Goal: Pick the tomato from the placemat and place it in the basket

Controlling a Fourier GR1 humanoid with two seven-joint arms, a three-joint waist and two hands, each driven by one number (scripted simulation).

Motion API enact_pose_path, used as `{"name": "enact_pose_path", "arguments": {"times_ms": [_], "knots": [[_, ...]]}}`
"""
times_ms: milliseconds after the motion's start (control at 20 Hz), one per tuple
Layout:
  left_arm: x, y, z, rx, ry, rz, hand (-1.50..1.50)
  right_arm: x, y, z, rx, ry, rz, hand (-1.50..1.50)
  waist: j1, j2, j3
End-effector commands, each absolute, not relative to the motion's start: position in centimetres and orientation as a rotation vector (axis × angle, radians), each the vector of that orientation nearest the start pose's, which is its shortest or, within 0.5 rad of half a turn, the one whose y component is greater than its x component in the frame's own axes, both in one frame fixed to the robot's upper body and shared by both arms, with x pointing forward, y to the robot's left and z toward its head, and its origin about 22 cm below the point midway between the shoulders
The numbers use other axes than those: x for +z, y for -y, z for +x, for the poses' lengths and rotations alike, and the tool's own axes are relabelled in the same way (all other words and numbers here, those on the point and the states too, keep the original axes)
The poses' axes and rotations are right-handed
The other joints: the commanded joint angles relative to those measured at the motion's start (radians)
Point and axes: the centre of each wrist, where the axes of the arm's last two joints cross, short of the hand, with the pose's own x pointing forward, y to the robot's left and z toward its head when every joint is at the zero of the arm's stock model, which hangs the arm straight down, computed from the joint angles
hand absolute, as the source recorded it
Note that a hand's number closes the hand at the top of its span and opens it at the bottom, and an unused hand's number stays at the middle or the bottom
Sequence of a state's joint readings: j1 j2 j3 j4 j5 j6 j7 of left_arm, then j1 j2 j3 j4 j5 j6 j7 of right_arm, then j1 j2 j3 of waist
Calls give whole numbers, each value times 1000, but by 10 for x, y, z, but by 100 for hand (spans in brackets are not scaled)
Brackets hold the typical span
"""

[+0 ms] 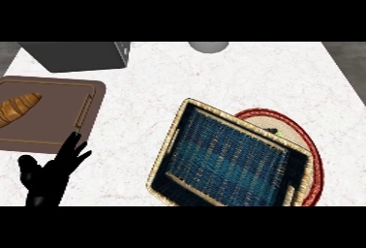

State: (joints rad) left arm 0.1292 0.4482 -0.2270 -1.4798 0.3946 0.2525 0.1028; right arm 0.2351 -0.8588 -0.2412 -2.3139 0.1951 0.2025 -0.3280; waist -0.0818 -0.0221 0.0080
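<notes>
1. Tomato: only a green speck shows at the basket's far-right rim, over the placemat; its axis cannot be told.
2. Left hand, left of the basket: fingers released, pointing up.

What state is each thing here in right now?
Left hand: open, fingers up, resting at lower left.
Right hand: not in view.
Basket: empty, partly covering the placemat.
Tomato: nearly hidden; only a green speck shows past the basket's far rim.
Bread: lying on the board.
</notes>
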Motion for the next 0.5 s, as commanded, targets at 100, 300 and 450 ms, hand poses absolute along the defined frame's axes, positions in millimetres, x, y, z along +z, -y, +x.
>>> {"name": "enact_pose_path", "arguments": {"times_ms": [100, 300, 450], "knots": [[-53, -305, 173, 34, 1011, 201, 0, 252, 345, 150, 1554, 1787, -692, -150, 21, 12, -9], [-56, -297, 176, 26, 993, 182, 0, 256, 364, 142, 1575, 1718, -718, -150, 29, 14, -8], [-60, -310, 181, 15, 1008, 187, 0, 254, 371, 136, 1570, 1708, -719, -150, 46, 18, -9]]}}
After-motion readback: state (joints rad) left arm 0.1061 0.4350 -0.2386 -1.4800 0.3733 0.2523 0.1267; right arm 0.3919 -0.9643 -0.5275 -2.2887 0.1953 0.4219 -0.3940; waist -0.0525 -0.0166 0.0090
